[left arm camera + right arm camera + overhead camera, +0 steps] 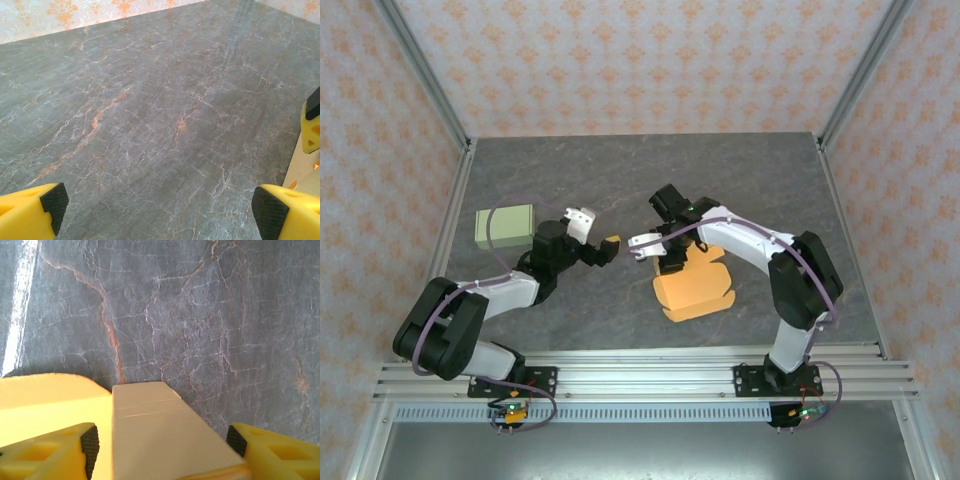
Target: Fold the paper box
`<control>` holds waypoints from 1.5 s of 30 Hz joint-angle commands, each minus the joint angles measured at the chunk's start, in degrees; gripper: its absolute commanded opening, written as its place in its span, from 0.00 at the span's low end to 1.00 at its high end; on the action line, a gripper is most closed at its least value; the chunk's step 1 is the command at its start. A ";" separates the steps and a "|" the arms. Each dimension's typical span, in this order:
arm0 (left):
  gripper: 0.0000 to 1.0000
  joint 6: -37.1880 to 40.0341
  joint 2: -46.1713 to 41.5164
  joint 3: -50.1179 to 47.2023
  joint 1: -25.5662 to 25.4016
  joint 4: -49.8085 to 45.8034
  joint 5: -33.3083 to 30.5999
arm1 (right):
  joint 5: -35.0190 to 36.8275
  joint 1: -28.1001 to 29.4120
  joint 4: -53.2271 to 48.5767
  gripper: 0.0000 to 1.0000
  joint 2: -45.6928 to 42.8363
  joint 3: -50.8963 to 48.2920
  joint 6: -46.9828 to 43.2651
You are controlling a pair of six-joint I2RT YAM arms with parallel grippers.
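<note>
1. Where the right gripper (657,252) hangs over the grey table (620,170), the orange paper box (695,287) lies right of centre, with its far-left corner under that gripper.
2. Right wrist view: jaws wide, fingers (50,455) straddling a pale raised flap (160,435) of the box. Whether the pads touch it cannot be told.
3. Left gripper (597,233) is spread wide over bare table just left of the right gripper and apart from the box.
4. A green box (505,227) lies toward the left edge, well apart from the paper box. The left arm's cable crosses it.
</note>
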 commanded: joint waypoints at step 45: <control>0.56 15.39 20.20 15.69 -18.77 -2.09 5.62 | -1.53 -11.99 -6.00 0.69 -3.67 1.58 39.55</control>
